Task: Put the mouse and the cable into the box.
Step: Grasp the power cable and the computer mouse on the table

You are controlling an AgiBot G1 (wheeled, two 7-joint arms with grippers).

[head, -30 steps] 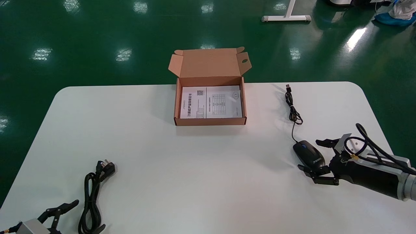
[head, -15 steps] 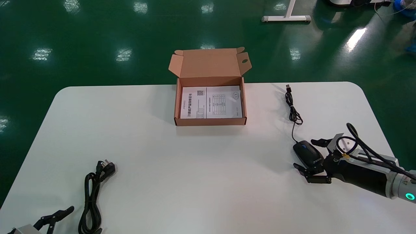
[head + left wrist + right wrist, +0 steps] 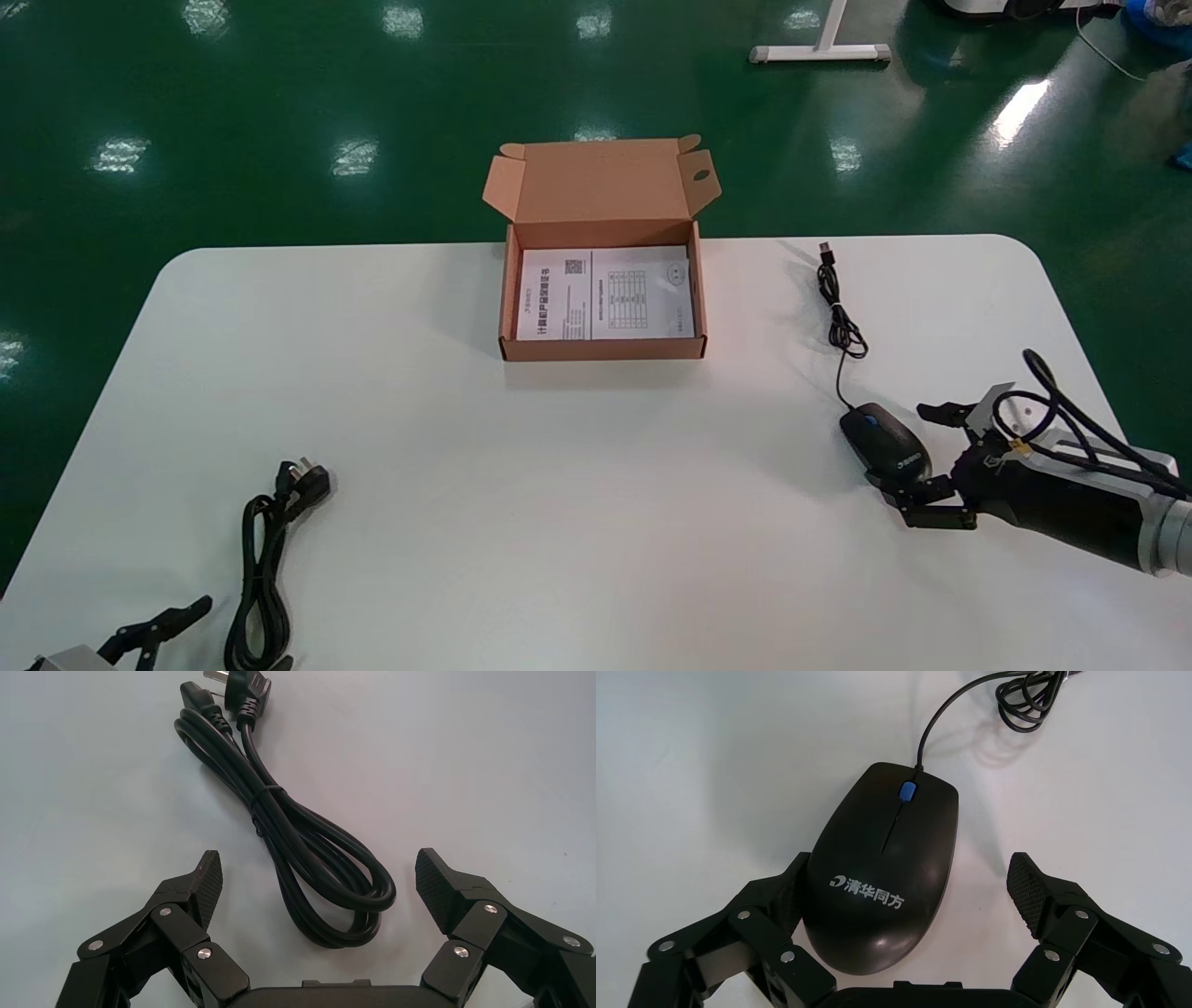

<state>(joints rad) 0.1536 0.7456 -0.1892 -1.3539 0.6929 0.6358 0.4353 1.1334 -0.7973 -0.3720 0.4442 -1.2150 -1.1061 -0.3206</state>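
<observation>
Mouse (image 3: 880, 874) (marked 清华同方) lies within spread right tool (image 3: 909, 869).

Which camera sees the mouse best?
The right wrist view: the black computer mouse fills it, blue wheel and white logo clear. The head view shows it small, by the right gripper; the left wrist view misses it.

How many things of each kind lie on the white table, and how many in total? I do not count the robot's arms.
Mouse: 1
Power cable: 1
Cardboard box: 1
Printed sheet inside the box: 1
Total: 4
</observation>
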